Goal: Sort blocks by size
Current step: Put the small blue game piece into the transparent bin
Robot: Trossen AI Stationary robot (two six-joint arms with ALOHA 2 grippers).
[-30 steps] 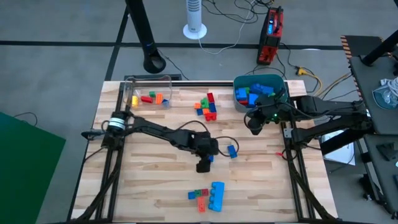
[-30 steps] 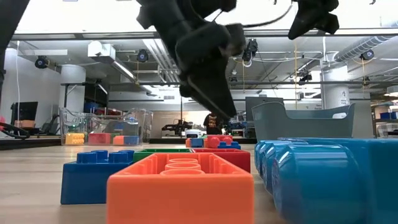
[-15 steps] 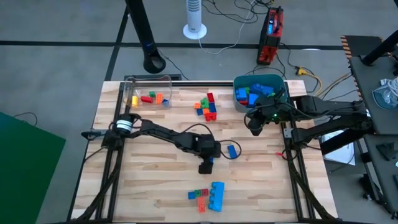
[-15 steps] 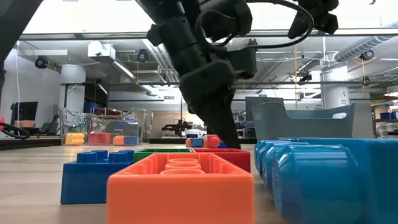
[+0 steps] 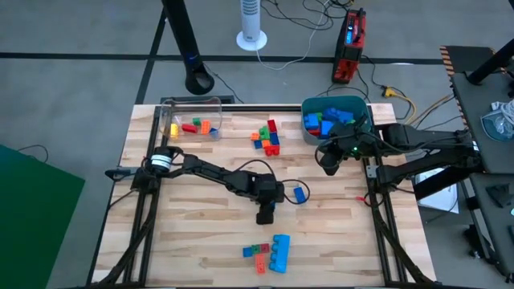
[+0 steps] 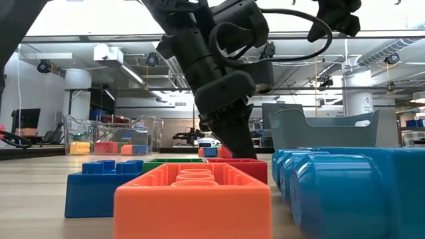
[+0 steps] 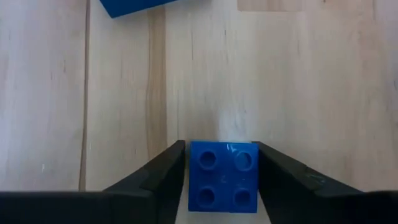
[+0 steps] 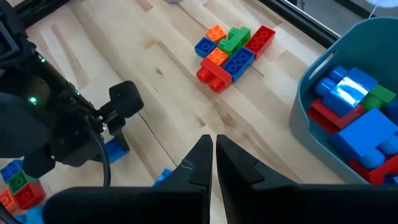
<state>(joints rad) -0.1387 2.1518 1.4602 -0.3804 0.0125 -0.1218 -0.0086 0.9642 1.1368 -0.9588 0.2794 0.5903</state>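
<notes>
A small blue four-stud block (image 7: 222, 177) sits stud side up between the fingers of my left gripper (image 5: 266, 213) at the table's middle. A second blue block (image 5: 299, 194) lies just to its right on the wood. More blocks lie in a far cluster (image 5: 267, 136) and in a near group (image 5: 269, 253) beside a big light-blue block (image 5: 280, 252). Others fill the teal tub (image 5: 336, 103) and the clear box (image 5: 191, 104). My right gripper (image 5: 328, 164) hangs shut and holds nothing, in front of the tub. My left gripper pinches the small blue block by two opposite sides (image 7: 193, 177) between its two fingers. The fingers (image 7: 165, 174) come from above and point down. The block stays level with its studs up; I cannot tell whether it rests on the wood or is lifted.
Black frame rails run along the table's left and right edges (image 5: 376, 201). The teal tub stands at the far right corner and the clear box at the far left. Bare wood (image 5: 185, 225) lies to the left of my left gripper.
My left gripper has come down toward the table at the middle, as the low view shows, and has turned a little about its wrist. My right arm has kept still.
</notes>
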